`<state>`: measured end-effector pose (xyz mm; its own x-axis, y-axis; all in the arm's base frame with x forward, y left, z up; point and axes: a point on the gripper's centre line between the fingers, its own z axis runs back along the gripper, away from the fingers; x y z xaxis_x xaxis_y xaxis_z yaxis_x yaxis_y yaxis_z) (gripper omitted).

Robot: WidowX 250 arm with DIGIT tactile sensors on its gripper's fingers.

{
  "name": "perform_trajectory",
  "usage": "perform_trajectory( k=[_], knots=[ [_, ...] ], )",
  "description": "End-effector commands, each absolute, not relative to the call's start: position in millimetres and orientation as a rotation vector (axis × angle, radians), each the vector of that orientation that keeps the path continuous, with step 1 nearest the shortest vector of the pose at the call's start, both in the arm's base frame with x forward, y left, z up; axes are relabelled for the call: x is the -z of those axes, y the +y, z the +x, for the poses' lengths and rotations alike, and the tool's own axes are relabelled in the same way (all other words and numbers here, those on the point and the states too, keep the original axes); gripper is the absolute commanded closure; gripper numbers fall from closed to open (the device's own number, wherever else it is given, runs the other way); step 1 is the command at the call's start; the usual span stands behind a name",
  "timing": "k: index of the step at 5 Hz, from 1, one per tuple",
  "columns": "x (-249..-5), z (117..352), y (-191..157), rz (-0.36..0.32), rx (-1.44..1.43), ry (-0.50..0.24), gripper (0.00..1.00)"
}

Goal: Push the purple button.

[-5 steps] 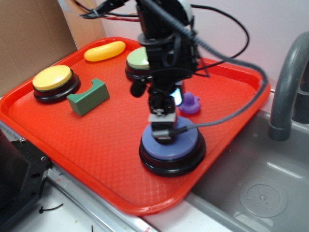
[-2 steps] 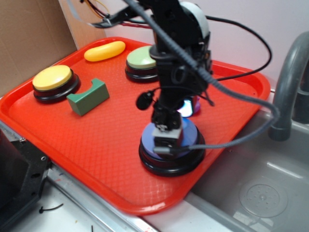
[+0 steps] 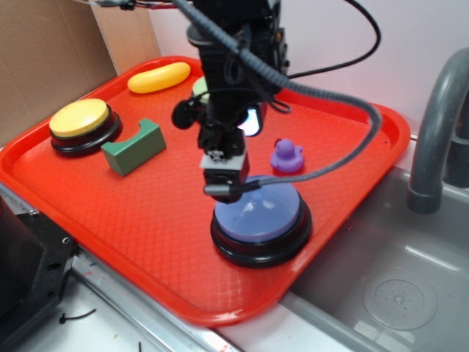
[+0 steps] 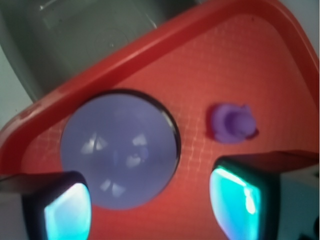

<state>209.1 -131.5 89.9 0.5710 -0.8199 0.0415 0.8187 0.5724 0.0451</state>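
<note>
The purple button (image 3: 261,215) stands on the red tray (image 3: 146,220) near the tray's front right edge, beside the grey sink (image 3: 388,279). The tool (image 3: 223,183) hangs just above the button's back left rim, and in the wrist view its two fingers (image 4: 65,210) are spread apart with nothing between them. A small purple duck (image 3: 286,156) sits just behind the button, and a yellow button (image 3: 83,125), a green block (image 3: 135,147) and a yellow banana-shaped toy (image 3: 159,77) lie further left on the tray.
</note>
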Motion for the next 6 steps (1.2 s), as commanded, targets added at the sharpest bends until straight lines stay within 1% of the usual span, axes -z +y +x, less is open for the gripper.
perform_trajectory(
  k=[1, 2, 3, 5, 6],
  knots=[
    [-118.2, 196.5, -132.7, 0.006, 0.94, -0.099, 0.0],
    [-124.4, 195.5, -130.3, -0.02, 0.925, -0.078, 0.0],
    [-130.8, 195.1, -130.3, -0.013, 0.915, -0.074, 0.0],
    [-151.6, 195.8, -136.9, 0.012, 0.912, -0.067, 0.0],
    [-162.9, 192.8, -134.1, 0.007, 0.881, -0.088, 0.0]
  ],
)
